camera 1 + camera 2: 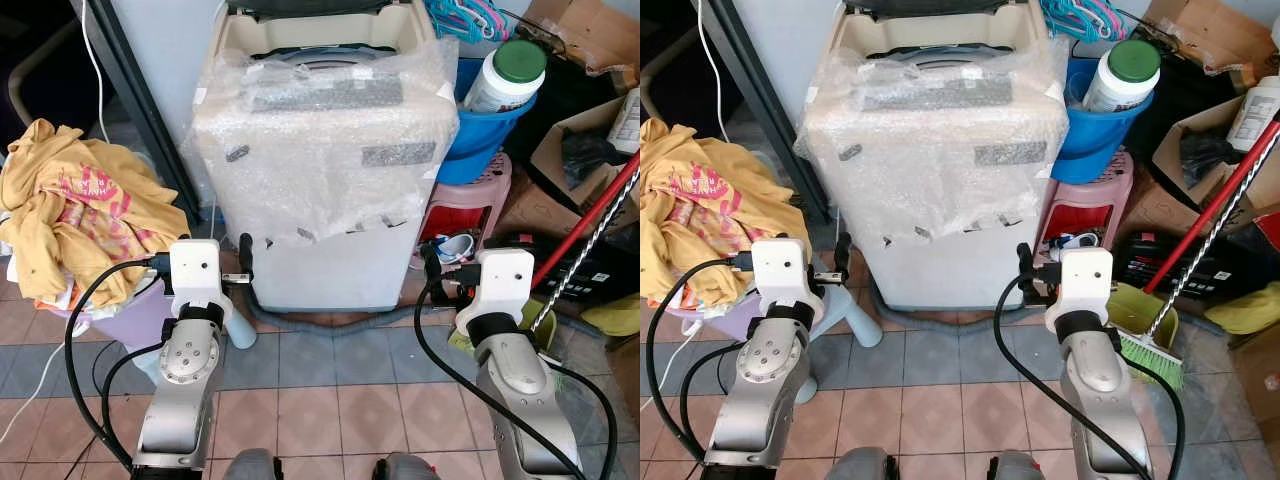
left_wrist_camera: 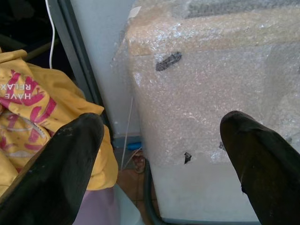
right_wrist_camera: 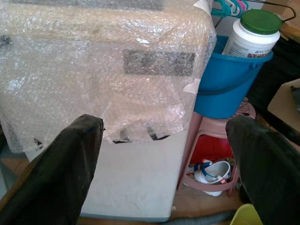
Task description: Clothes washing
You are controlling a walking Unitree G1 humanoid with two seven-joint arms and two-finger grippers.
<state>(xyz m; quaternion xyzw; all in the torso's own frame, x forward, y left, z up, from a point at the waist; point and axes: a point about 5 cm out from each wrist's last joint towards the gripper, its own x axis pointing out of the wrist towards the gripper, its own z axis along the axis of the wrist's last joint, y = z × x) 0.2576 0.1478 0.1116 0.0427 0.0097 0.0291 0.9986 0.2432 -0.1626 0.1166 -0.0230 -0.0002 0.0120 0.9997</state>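
Note:
A top-loading washing machine (image 1: 320,150), wrapped in bubble wrap, stands straight ahead with its lid area open at the top. To its left, a pile of yellow clothes with pink print (image 1: 75,210) heaps over a lavender basket (image 1: 140,320). My left gripper (image 2: 159,159) is open and empty, held high between the basket and the machine's front left corner. The right gripper (image 3: 164,159) is also open and empty, in front of the machine's front right corner. Neither gripper touches anything.
Right of the machine, a blue bucket (image 1: 480,135) holding a white jar with a green lid (image 1: 505,75) sits on a pink stool (image 1: 470,205) with shoes (image 1: 455,245) beneath. A striped-handled broom (image 1: 590,230) and cardboard boxes (image 1: 585,150) crowd the right. A grey hose (image 1: 330,322) lies at the machine's base.

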